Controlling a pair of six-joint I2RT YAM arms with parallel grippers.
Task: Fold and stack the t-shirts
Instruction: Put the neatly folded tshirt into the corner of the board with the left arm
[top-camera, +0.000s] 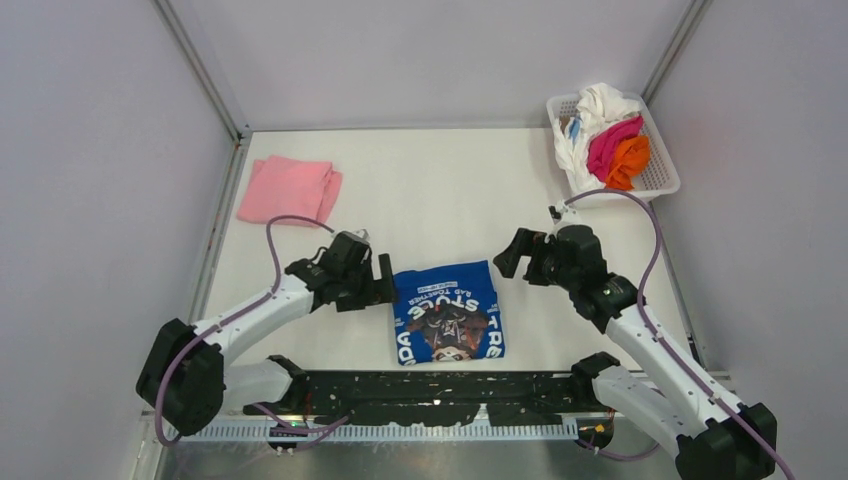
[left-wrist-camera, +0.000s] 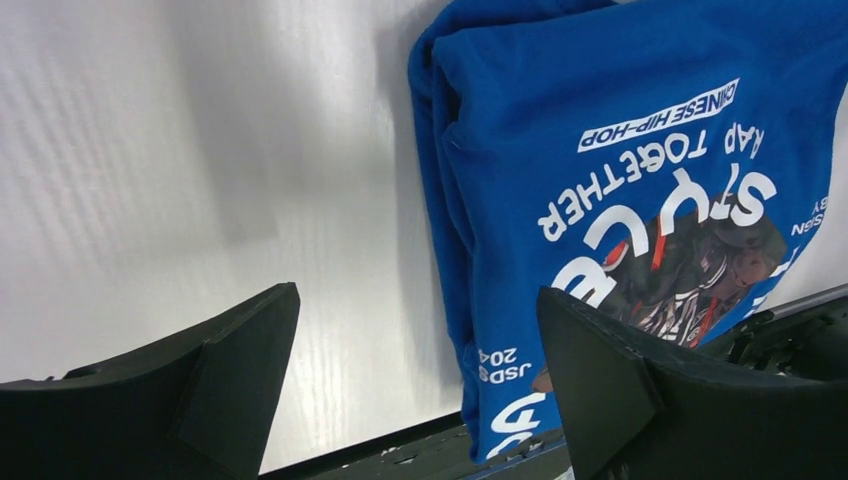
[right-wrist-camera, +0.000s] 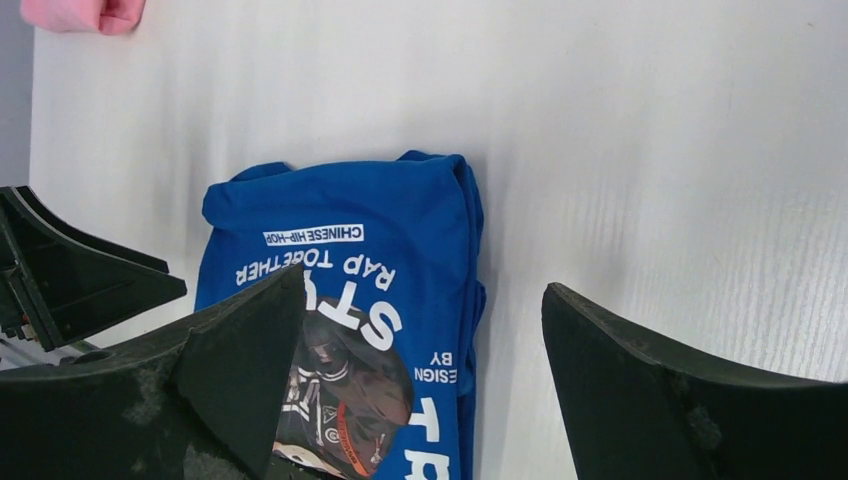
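A royal blue t-shirt (top-camera: 448, 315) (left-wrist-camera: 620, 150) (right-wrist-camera: 380, 230) lies folded flat near the table's front edge, its white lettering and dark face print facing up. My left gripper (top-camera: 383, 283) (left-wrist-camera: 418, 345) hovers at its left edge, open, with nothing between the fingers. Just off the shirt's upper right corner, my right gripper (top-camera: 506, 257) (right-wrist-camera: 420, 345) is also open and empty. A light pink t-shirt (top-camera: 290, 190) (right-wrist-camera: 85, 12) rests folded at the far left. White (top-camera: 600, 105), magenta (top-camera: 610, 145) and orange (top-camera: 630, 160) t-shirts sit crumpled in the basket.
The white mesh basket (top-camera: 665, 182) stands at the back right corner. A black rail (top-camera: 430, 385) runs along the front edge, just below the blue shirt. Grey walls close the table in on the left, back and right.
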